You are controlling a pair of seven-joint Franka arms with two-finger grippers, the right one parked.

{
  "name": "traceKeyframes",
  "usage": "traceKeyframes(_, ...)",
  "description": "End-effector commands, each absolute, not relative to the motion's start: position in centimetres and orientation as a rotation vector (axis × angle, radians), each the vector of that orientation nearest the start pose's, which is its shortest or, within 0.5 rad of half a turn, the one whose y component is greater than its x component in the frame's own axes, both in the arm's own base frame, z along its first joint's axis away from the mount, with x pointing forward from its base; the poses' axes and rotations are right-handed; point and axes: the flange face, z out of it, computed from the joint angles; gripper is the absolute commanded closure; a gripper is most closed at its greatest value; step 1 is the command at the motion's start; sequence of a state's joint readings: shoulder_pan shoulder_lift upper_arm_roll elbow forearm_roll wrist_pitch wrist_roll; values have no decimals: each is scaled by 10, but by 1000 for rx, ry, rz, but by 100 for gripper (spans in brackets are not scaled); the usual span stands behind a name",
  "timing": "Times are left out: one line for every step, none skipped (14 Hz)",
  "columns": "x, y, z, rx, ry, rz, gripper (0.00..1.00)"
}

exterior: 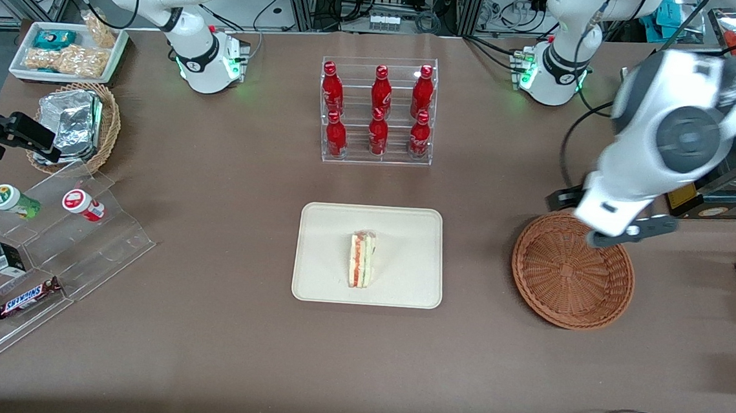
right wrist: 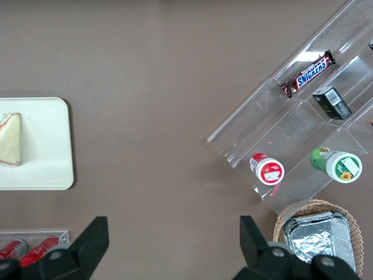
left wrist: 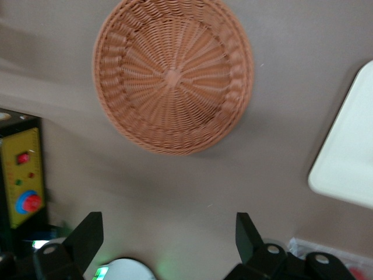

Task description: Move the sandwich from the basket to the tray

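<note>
A: Front view: brown table (exterior: 215,351), cabling along its farther edge. Sandwich (exterior: 361,260) on tray (exterior: 317,281), mid-table.

B: Bottle rack (exterior: 378,110) farther. Gripper (left wrist: 169,233) spread wide, empty, above basket (exterior: 570,279).

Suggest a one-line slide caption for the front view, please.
Sandwich rests on the tray; open gripper hovers above the empty basket.

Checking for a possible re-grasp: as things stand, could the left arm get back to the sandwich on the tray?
Probably yes. The sandwich lies uncovered on the tray, nothing standing beside it. The left tool hangs open above the basket edge, holding nothing.
</note>
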State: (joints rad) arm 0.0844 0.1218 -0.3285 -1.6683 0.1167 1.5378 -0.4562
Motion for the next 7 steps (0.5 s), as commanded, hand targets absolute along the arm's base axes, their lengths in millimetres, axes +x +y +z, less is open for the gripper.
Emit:
traceKeyframes(542, -77, 547, -3000, -137, 291, 0)
traceKeyframes(541, -57, 558, -3015, -90, 264, 0)
traceKeyframes(541, -43, 573, -3030, -37, 227, 0)
traceKeyframes(543, -25, 584, -3052, -13, 196, 0)
traceKeyframes(544, -15, 595, -3095, -12, 167, 0)
traceKeyframes(544, -1, 605, -3134, -48, 130, 0)
traceKeyframes(543, 9, 612, -3158, -70, 95, 0)
